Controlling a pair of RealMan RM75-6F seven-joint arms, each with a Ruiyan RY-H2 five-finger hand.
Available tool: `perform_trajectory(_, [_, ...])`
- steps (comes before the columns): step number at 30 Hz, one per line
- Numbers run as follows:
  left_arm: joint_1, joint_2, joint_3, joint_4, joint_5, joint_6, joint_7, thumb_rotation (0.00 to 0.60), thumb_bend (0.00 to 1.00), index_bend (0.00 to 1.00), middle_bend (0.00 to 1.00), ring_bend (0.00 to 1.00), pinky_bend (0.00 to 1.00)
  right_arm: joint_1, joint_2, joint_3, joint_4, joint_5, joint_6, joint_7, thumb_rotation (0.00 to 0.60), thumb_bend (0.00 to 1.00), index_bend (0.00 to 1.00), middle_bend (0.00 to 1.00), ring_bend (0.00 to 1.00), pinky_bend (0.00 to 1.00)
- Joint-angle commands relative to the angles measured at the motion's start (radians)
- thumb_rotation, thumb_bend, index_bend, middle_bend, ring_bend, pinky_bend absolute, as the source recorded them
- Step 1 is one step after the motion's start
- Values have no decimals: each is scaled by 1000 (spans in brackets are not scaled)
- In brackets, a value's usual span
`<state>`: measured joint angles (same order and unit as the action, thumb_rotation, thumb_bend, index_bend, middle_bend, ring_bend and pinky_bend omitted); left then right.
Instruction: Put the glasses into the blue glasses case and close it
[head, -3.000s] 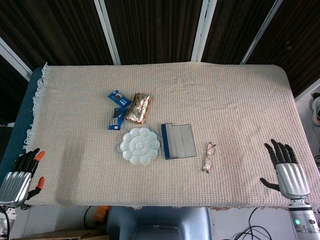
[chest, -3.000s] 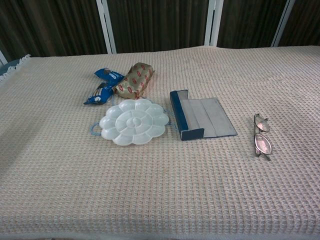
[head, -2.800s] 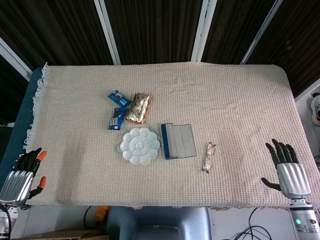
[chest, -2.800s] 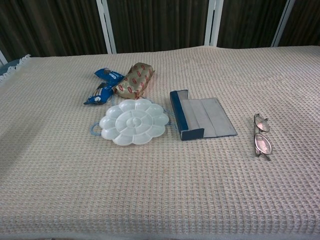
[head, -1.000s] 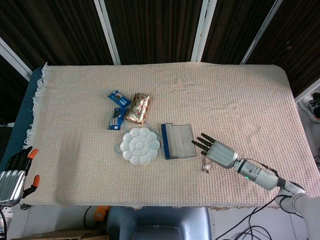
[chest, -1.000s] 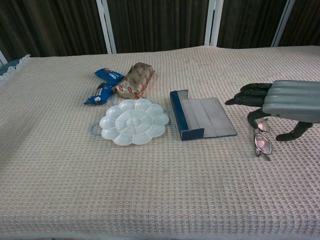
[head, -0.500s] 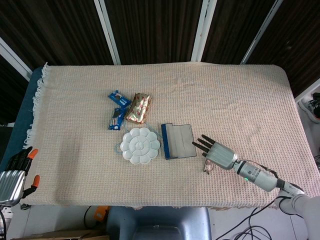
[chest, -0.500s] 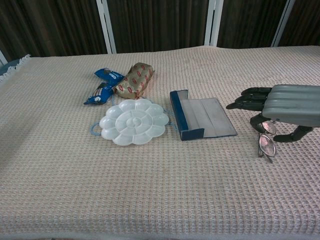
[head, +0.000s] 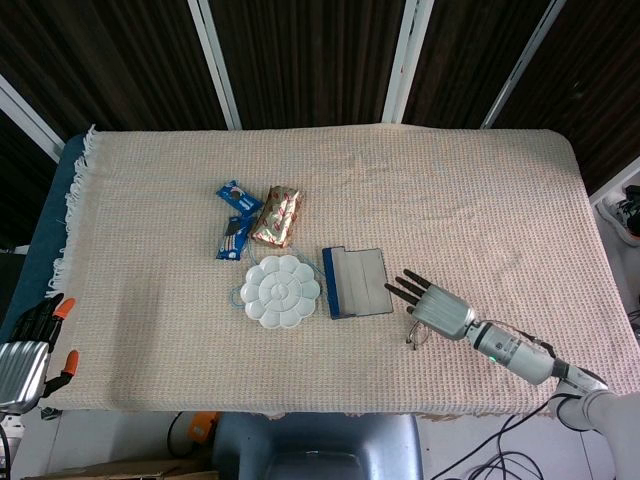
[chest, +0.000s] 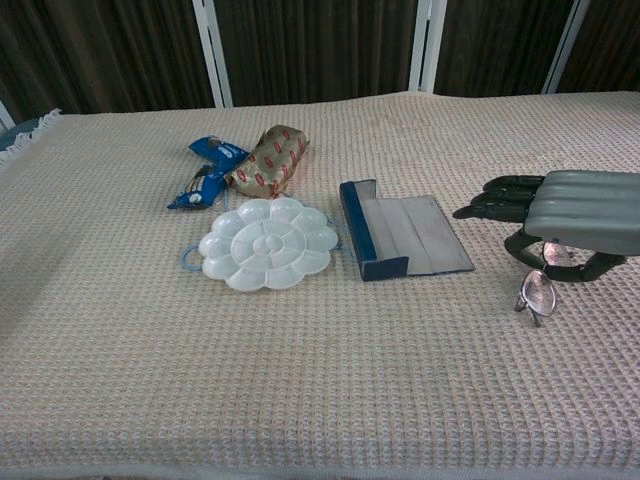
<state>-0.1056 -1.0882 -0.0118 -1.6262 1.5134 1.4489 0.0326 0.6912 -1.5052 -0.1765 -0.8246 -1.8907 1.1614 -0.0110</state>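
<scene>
The blue glasses case (head: 357, 281) (chest: 405, 236) lies open in the middle of the table, its grey flap spread flat to the right. Just right of it, my right hand (head: 440, 312) (chest: 572, 212) hovers low over the glasses (head: 414, 334) (chest: 537, 292). Thumb and a finger curl round the far lens and pinch it, while the other fingers point toward the case. The near lens sticks out below the hand, tilted. My left hand (head: 25, 350) hangs off the table's near left corner with fingers apart and nothing in it; the chest view does not show it.
A white flower-shaped palette (head: 283, 290) (chest: 268, 243) lies just left of the case. Behind it lie blue snack packets (head: 235, 222) (chest: 205, 175) and a red-gold packet (head: 277, 215) (chest: 268, 160). A beige woven cloth (head: 480, 200) covers the table.
My right hand came in from the table's near right corner to the glasses and curled thumb and finger onto them. The glasses shifted slightly right and tilted. The left hand barely moved.
</scene>
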Motion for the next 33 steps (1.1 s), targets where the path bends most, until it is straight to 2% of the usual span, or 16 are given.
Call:
perform_trajectory(1, [0, 0, 0, 1, 1, 1, -1, 600, 455, 0, 2, 21, 114, 1, 4, 9, -2, 6, 10, -8, 600, 628, 781, 119, 0, 44])
perform_trajectory(6, [-1, 0, 0, 0, -1, -2, -1, 600, 454, 0, 2, 22, 114, 25, -4, 47, 6, 30, 1, -59, 600, 628, 781, 123, 0, 53])
perform_trajectory(12, [-5, -3, -2, -1, -4, -10, 8, 600, 454, 0, 2, 27, 114, 99, -32, 99, 30, 46, -45, -120, 600, 628, 780, 125, 0, 127])
perform_trajectory(16, [-5, -2, -2, 0, -7, -11, 7, 600, 455, 0, 3, 27, 114, 116, -38, 108, 33, 48, -53, -125, 600, 628, 780, 125, 3, 128])
perform_trajectory(21, [-10, 3, -4, 2, -11, -21, -5, 600, 455, 0, 3, 27, 114, 198, -80, 128, 63, 31, -98, -193, 600, 628, 779, 126, 9, 131])
perform_trajectory(27, [-11, 7, -1, 4, -5, -23, -17, 600, 455, 0, 3, 27, 114, 233, -110, 134, 80, 48, -144, -216, 600, 628, 778, 130, 15, 136])
perform_trajectory(33, [-10, 10, 1, 8, 2, -19, -33, 600, 455, 0, 3, 27, 114, 251, -133, 131, 83, 52, -145, -217, 600, 628, 778, 135, 24, 146])
